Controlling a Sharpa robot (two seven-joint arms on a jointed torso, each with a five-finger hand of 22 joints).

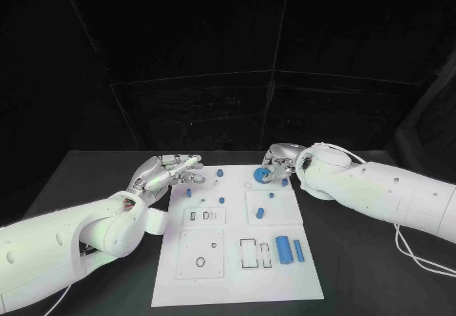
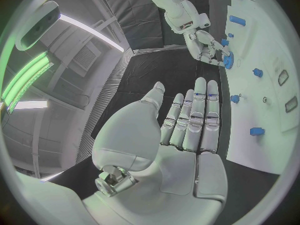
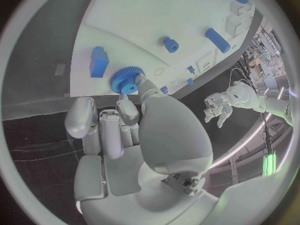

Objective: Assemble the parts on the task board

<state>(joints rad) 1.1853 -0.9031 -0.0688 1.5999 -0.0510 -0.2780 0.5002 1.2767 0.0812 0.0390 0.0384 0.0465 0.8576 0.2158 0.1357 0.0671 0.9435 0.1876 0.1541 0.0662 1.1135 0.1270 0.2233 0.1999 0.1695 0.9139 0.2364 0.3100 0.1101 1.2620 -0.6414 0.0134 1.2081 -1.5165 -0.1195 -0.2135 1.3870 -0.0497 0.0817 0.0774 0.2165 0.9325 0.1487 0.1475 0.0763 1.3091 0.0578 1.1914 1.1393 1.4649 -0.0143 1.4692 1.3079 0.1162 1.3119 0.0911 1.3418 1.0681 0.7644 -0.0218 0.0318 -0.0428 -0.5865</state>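
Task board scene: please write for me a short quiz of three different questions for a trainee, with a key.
1. True or false: the left hand holds a blue part.
2. Which hand holds the blue gear? A) left hand B) right hand C) neither
3. Fill in: in the head view, the two long blue cylinders lie near the ____ edge of the task board.

Key:
1. False; the left wrist view shows its fingers straight and its palm bare.
2. B; the right wrist view shows its fingertips on the gear, over the far end of the board.
3. Right.
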